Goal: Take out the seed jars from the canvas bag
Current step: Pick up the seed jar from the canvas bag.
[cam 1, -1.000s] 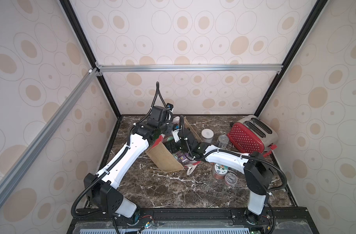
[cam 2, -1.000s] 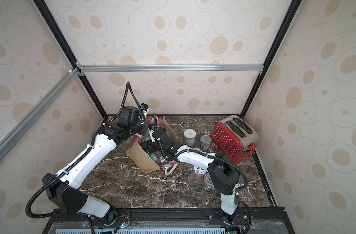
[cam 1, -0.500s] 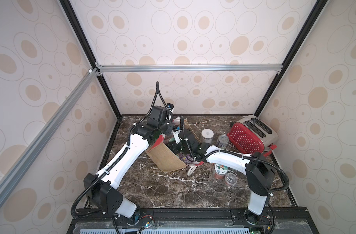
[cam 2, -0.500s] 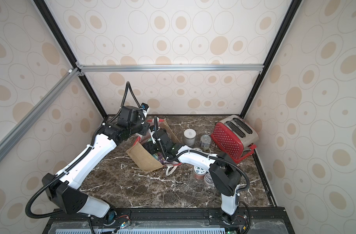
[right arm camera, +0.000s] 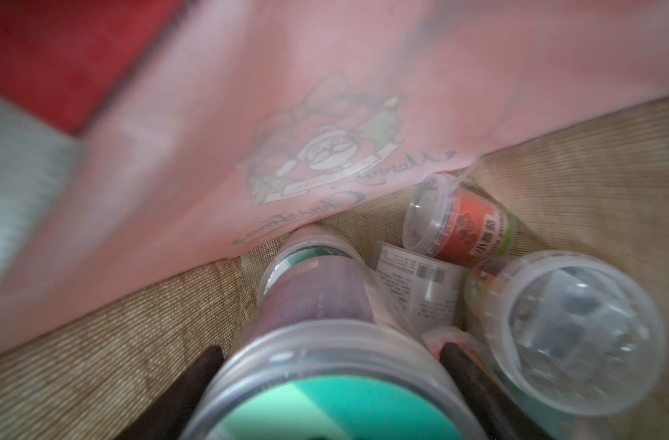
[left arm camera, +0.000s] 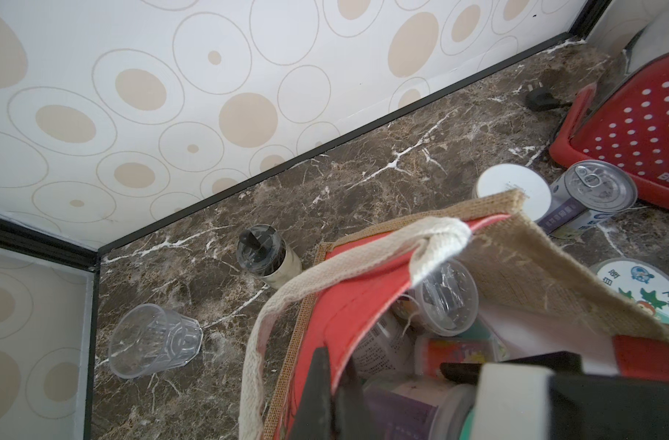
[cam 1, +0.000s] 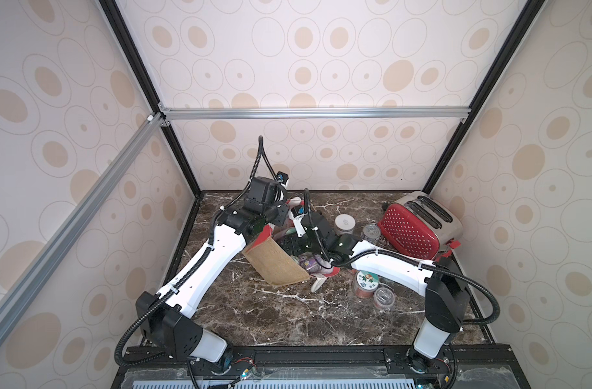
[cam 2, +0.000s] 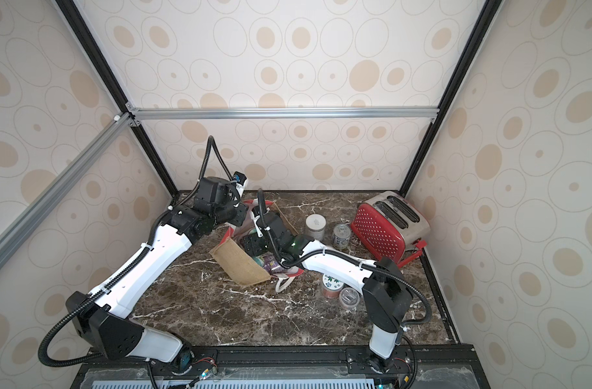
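The canvas bag lies tipped with its mouth toward the right arm. My left gripper is shut on its red side panel and holds the mouth up. My right gripper is inside the bag, its fingers against both sides of a green-lidded, purple-labelled seed jar. More seed jars lie deeper in the bag: a red-labelled cup and a clear-lidded cup. Outside the bag stand a sticker-lidded jar, a small clear cup and a white-lidded jar.
A red dotted toaster stands at the back right with a tin can beside it. Behind the bag are a black-topped shaker and a clear glass standing upright near the back left corner. The bag's rope handle trails on the marble.
My right gripper's jaws have narrowed onto the green-lidded jar inside the bag. The left arm has kept its hold on the bag's panel.
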